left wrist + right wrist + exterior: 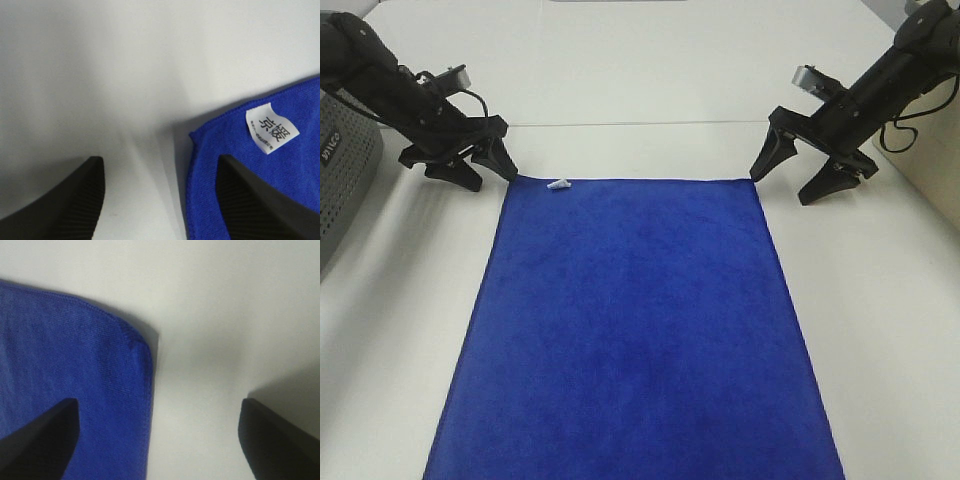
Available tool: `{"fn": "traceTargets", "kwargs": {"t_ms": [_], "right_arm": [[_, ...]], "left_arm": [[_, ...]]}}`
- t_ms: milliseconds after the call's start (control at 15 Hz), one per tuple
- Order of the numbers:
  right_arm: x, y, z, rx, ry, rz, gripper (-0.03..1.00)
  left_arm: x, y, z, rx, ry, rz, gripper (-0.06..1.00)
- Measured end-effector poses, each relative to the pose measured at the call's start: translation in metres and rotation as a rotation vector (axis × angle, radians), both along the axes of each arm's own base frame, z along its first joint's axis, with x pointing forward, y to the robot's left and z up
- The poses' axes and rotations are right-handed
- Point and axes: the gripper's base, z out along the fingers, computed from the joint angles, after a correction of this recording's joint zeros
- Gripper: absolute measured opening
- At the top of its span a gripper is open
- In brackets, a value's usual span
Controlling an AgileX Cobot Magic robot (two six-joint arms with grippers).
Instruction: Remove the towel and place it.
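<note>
The royal-blue towel (pixel 635 330) lies flat on the white table, reaching to the near edge of the view. Its small white tag (pixel 558 185) sits at the far left corner and shows printed characters in the left wrist view (pixel 271 128). My left gripper (pixel 488 170) is open just off that far left corner; in the left wrist view one finger is over the towel (pixel 240 165) and the other over bare table. My right gripper (pixel 795 175) is open at the far right corner; in the right wrist view it straddles the towel's rounded corner (pixel 135 347).
A grey perforated bin (pixel 340 170) stands at the left edge. A beige surface (pixel 935 150) stands at the far right behind the right arm. The white table (pixel 640 90) stretches behind the towel, with a seam line across it.
</note>
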Motion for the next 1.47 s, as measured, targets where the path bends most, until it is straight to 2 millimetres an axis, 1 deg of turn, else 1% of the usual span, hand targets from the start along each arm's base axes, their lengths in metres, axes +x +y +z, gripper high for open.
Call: {"fn": "traceTargets", "kwargs": {"t_ms": [133, 200, 333, 400, 467, 533, 600, 800, 933, 1067, 1200, 1333, 1467], "right_arm": [[0.000, 0.002, -0.004, -0.001, 0.006, 0.005, 0.85], [0.001, 0.008, -0.004, -0.005, 0.000, 0.015, 0.84], [0.002, 0.024, -0.009, 0.004, -0.003, 0.033, 0.84], [0.002, 0.029, -0.010, 0.005, -0.005, 0.038, 0.83], [0.002, 0.039, -0.011, 0.005, -0.011, 0.052, 0.83], [0.002, 0.049, -0.011, -0.001, -0.022, 0.063, 0.82], [0.002, 0.062, -0.012, -0.021, -0.049, 0.083, 0.81], [0.002, 0.081, -0.013, -0.046, -0.087, 0.109, 0.78], [0.003, 0.082, -0.013, -0.062, -0.108, 0.105, 0.73], [0.005, 0.080, -0.014, -0.086, -0.123, 0.105, 0.64], [0.007, 0.079, -0.016, -0.108, -0.144, 0.100, 0.50], [0.010, 0.077, -0.021, -0.134, -0.172, 0.090, 0.30], [0.012, 0.076, -0.021, -0.149, -0.194, 0.082, 0.10]], "left_arm": [[0.000, -0.003, 0.000, 0.002, -0.005, -0.015, 0.61], [-0.001, -0.007, 0.000, 0.001, -0.005, -0.024, 0.61], [-0.002, -0.020, -0.002, -0.006, -0.006, -0.043, 0.61], [-0.002, -0.024, -0.003, -0.008, -0.005, -0.049, 0.61], [-0.003, -0.033, -0.004, -0.014, -0.004, -0.062, 0.61], [-0.005, -0.047, -0.005, -0.018, -0.003, -0.086, 0.61], [-0.007, -0.056, -0.005, -0.017, -0.010, -0.100, 0.61], [-0.009, -0.071, -0.005, -0.015, -0.022, -0.121, 0.61], [-0.009, -0.072, -0.005, -0.013, -0.025, -0.124, 0.61], [-0.009, -0.071, -0.006, -0.005, -0.027, -0.127, 0.58], [-0.008, -0.070, -0.007, 0.015, -0.033, -0.132, 0.50], [-0.008, -0.068, -0.008, 0.036, -0.043, -0.135, 0.34], [-0.008, -0.067, -0.010, 0.053, -0.048, -0.150, 0.13]]}}
